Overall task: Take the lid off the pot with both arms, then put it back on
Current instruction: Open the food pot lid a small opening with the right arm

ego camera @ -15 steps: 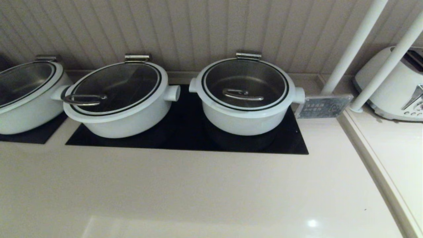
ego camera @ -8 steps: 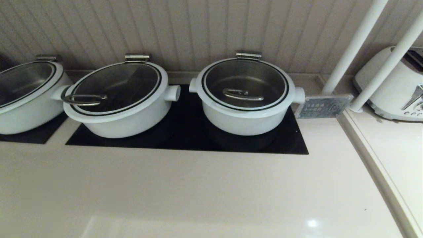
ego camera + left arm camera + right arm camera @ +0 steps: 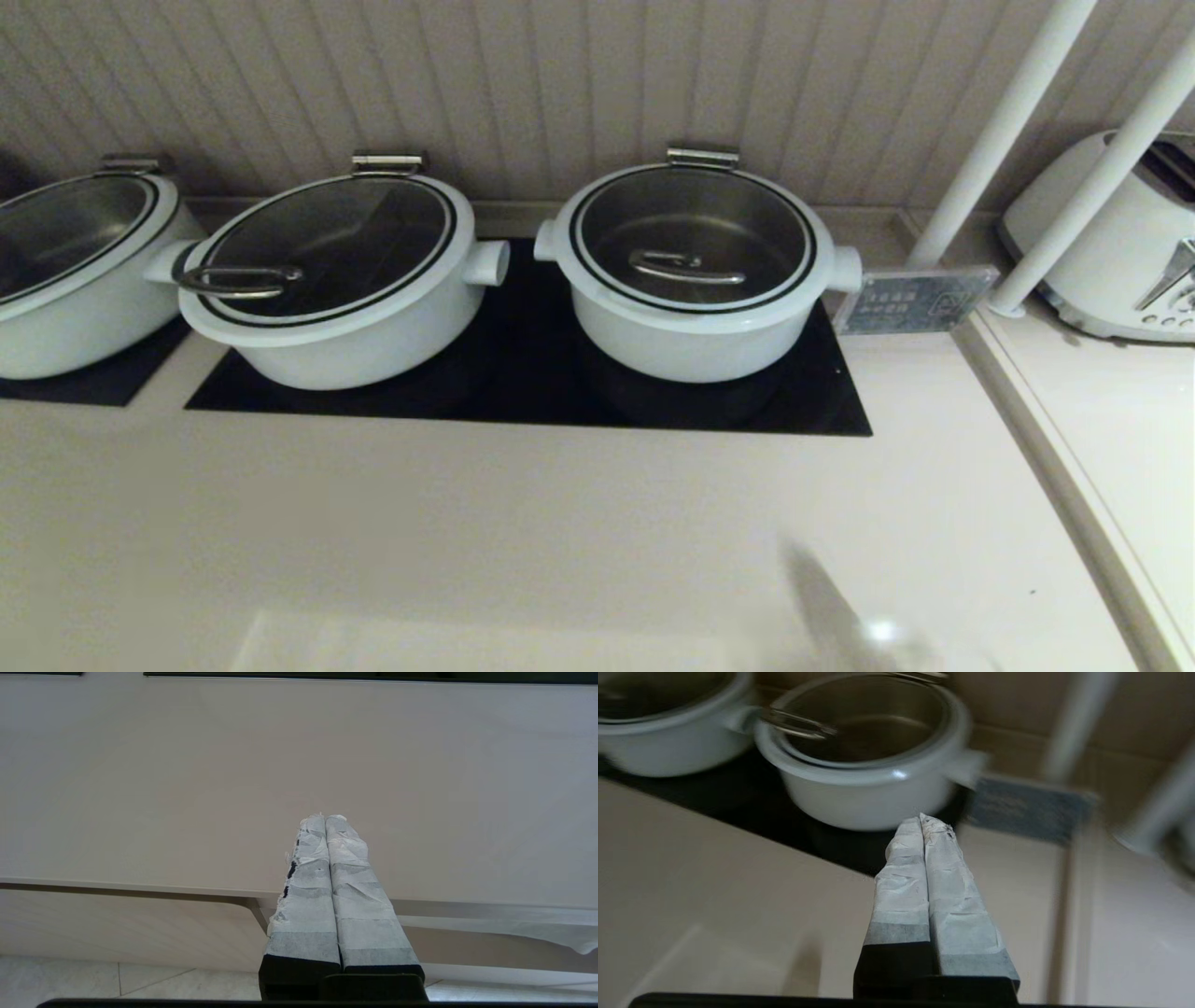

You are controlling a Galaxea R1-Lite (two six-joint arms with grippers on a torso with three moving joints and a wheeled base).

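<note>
The pot, deep and white, stands on the right half of the black cooktop. Its glass lid lies closed on it, with the bent steel handle near its front edge and the hinge at the back. My right gripper is shut and empty, hovering over the counter in front of the pot with its tips aimed at the pot's wall. My left gripper is shut and empty, low over the counter's front edge, far from the pot. A blurred grey streak crosses the head view's lower right.
A wider white pot with a loop-handled lid sits left of the task pot, and another at the far left. A small plaque, two white poles and a white toaster stand to the right.
A blurred grey streak has appeared at the lower right of the head view. The pots and lids have not moved.
</note>
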